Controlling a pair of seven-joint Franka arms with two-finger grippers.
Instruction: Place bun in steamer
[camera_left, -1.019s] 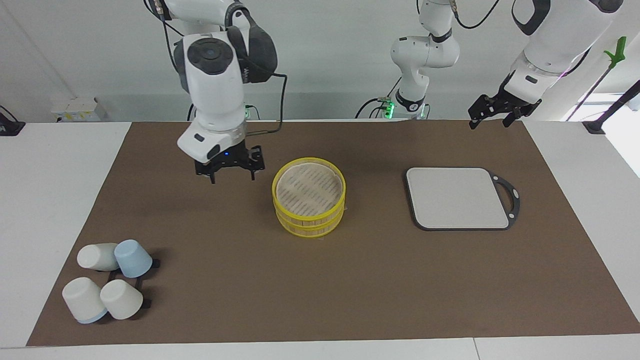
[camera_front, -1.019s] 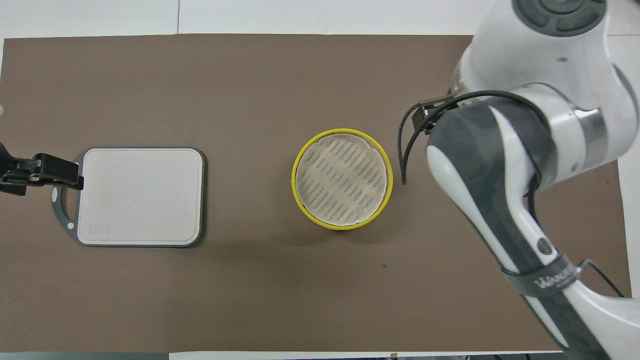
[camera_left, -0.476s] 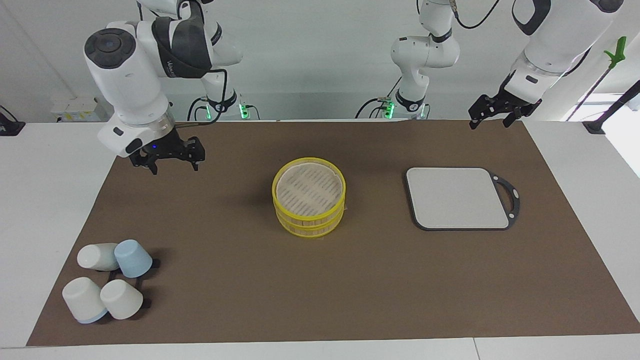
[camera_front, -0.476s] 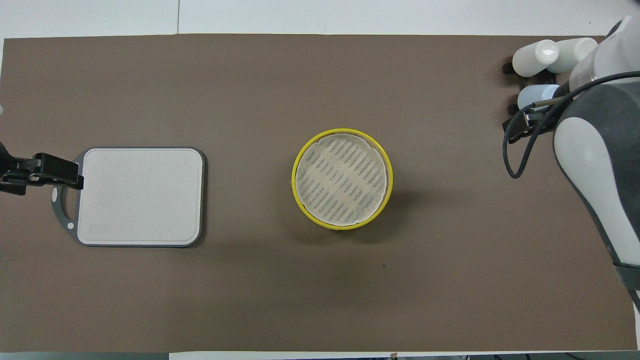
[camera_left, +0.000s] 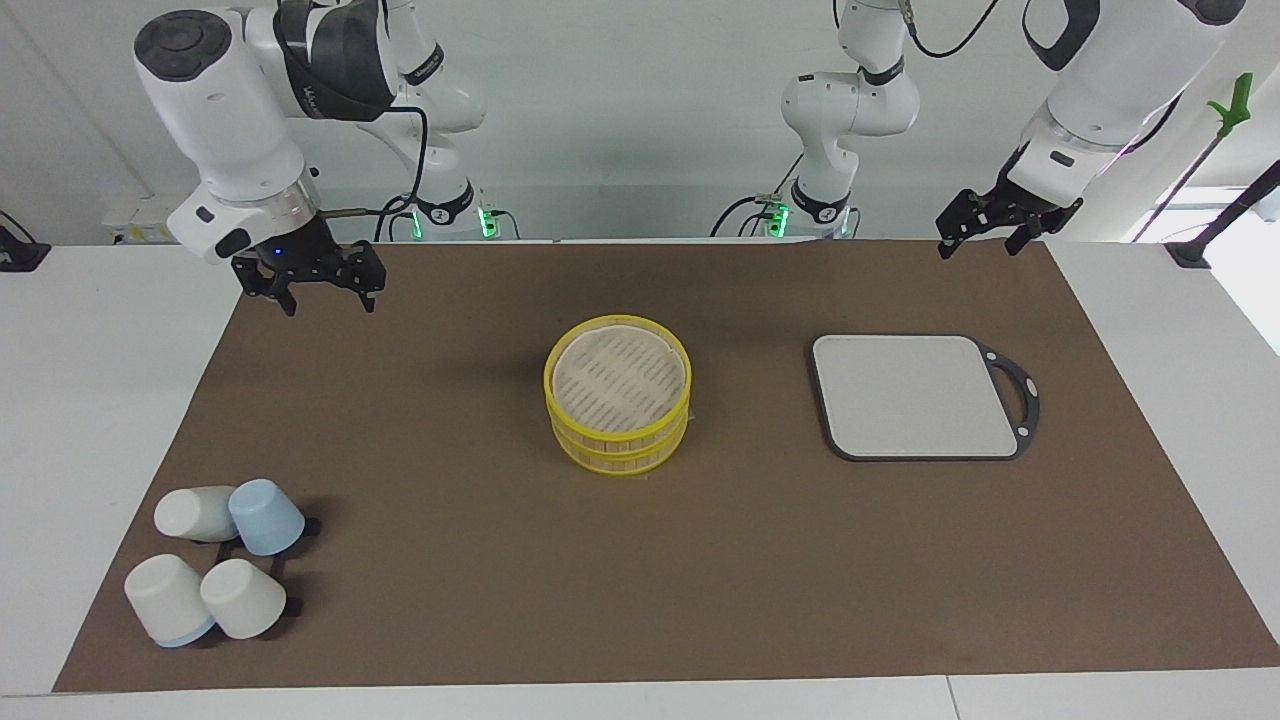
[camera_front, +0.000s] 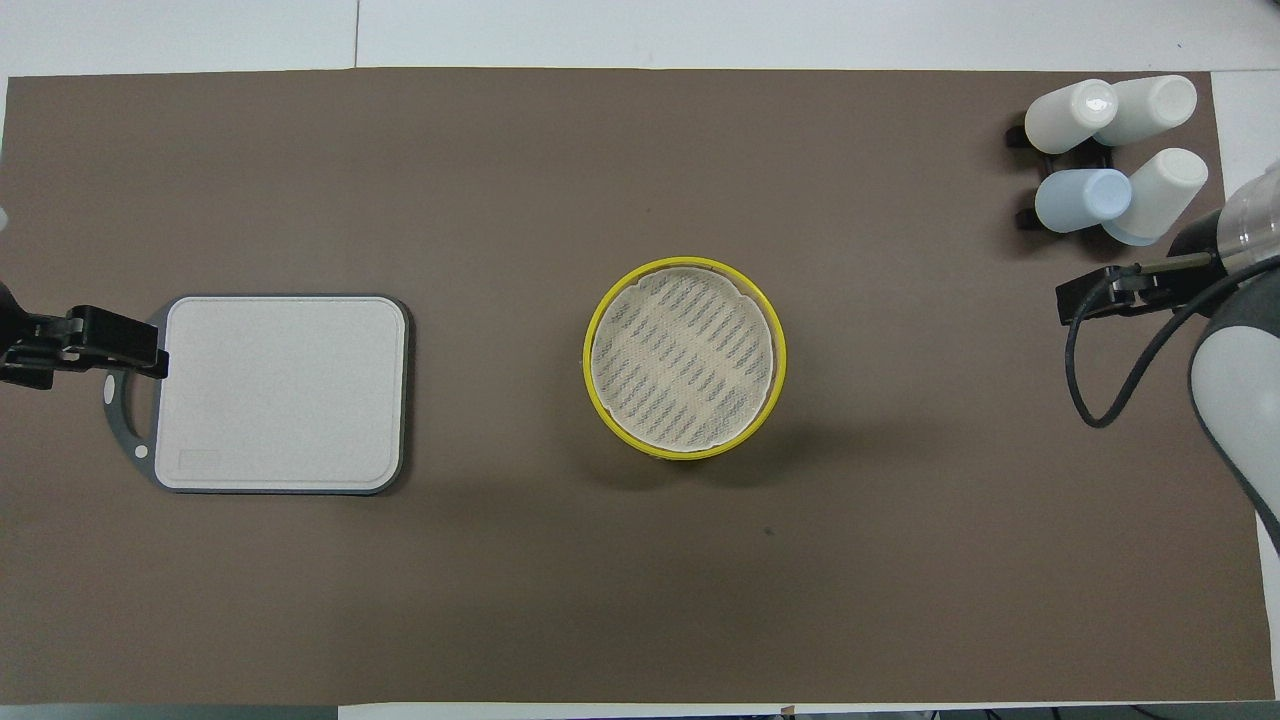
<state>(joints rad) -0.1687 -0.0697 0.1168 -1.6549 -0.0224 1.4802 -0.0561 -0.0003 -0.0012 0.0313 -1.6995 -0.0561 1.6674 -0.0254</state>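
Two arms, both mine, both up in the air! My right gripper (camera_left: 328, 296) hangs over the brown mat (camera_left: 450, 580) at its right-arm end, jaws released and holding nothing. On the overhead clock, with twelve pointing away from me, the round yellow-rimmed two-tier steamer (camera_left: 618, 392) sits at nine o'clock from that gripper (camera_front: 1130, 290), well apart. From my left gripper (camera_left: 982, 246) it lies at three o'clock. Those jaws are released too, and empty.

From above, my left gripper (camera_front: 85, 345) covers the looped handle of the grey square board (camera_front: 285, 390). The facing view shows it hanging high above the bench (camera_left: 100, 330). That view also shows the steamer's stacked tiers, while the overhead view shows only one yellow ring (camera_front: 685, 357) around a pale, dash-patterned woven floor. The three white cups and one blue cup (camera_front: 1072, 199), smooth and tapered, lie tipped between two and three o'clock from my left gripper.
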